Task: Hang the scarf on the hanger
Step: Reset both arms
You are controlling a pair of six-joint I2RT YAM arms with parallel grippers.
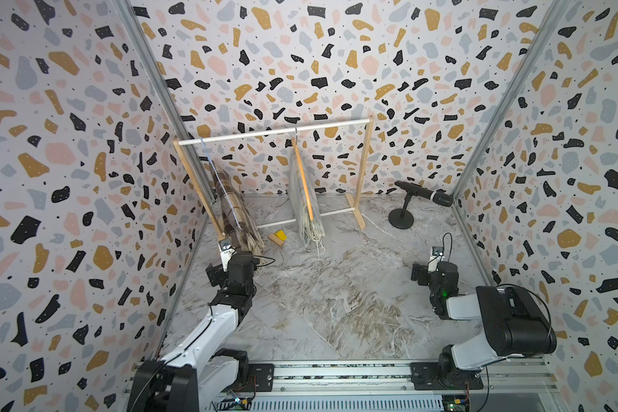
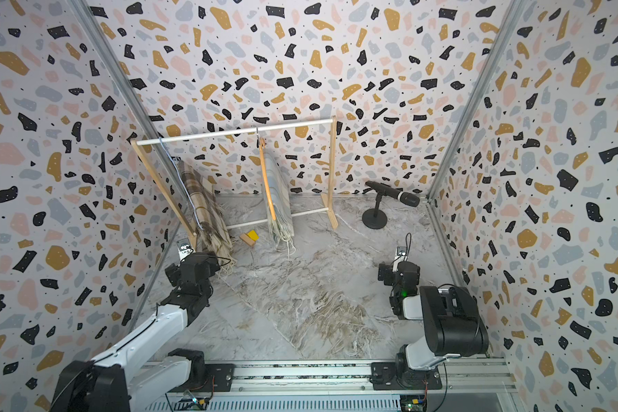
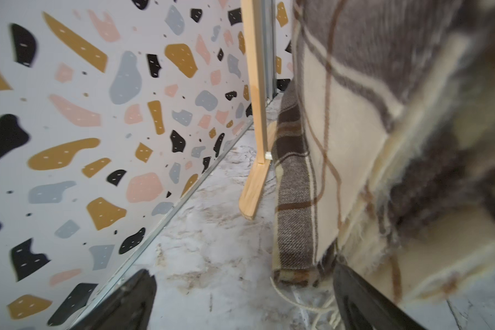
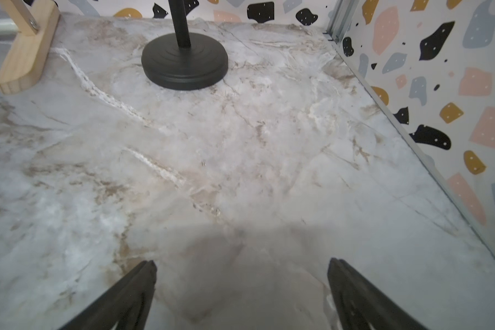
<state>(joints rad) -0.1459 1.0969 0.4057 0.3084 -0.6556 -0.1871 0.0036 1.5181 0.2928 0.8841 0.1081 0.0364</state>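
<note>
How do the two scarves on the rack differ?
The brown plaid scarf hangs on a thin blue hanger at the end of the rail on the robot's left. The pale blue-cream scarf hangs on an orange hanger near the rail's middle. The plaid one looks darker and bulkier, the pale one slimmer. Both are fringed and draped over hangers on the same rail.

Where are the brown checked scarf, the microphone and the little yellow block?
brown checked scarf [image 1: 247,232]: in a top view, on the lower hanging cloth.
microphone [image 1: 421,192]: in a top view, on its black barrel.
yellow block [image 1: 281,234]: in a top view, on its yellow face.
</note>
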